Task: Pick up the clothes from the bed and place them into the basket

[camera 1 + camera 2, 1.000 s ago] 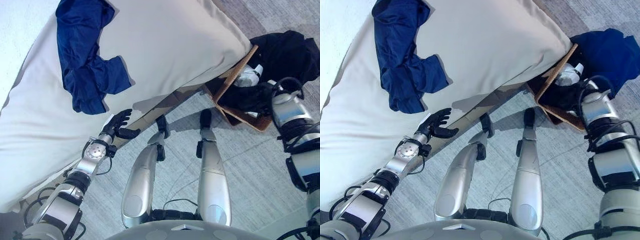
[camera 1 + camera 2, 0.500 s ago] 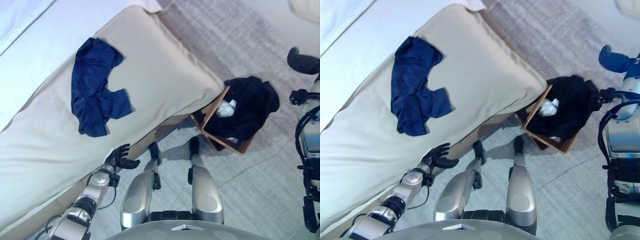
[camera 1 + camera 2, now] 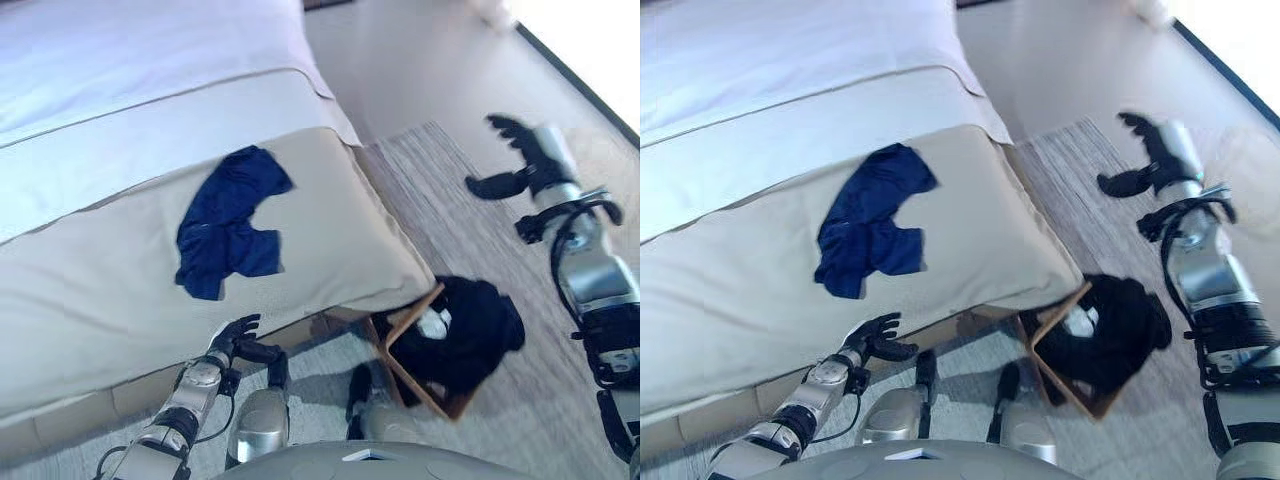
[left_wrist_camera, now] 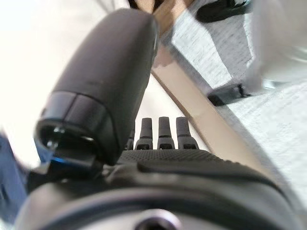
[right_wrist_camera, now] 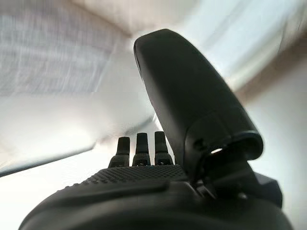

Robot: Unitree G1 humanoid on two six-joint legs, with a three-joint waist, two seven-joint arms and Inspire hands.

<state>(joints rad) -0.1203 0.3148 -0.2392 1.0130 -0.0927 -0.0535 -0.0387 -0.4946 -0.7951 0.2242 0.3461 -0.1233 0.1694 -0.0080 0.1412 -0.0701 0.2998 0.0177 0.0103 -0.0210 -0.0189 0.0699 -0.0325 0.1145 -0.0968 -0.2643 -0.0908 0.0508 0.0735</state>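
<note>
Currently a blue garment (image 3: 228, 224) lies crumpled on the beige cover of the bed (image 3: 100, 290), near the foot end. The basket (image 3: 408, 362) sits on the floor by the bed corner, a black garment (image 3: 470, 330) draped over its far rim. Left hand (image 3: 232, 340) is low beside the bed edge, fingers relaxed, empty. Right hand (image 3: 520, 160) is raised well above the basket, fingers spread, empty.

Strong daylight from upper right corner, washing out floor (image 3: 590, 60) there. Bed (image 3: 120, 60) evenly lit, slightly overexposed. Dark shadow under bed edge. Both wrist views blurred, backgrounds blown out.
</note>
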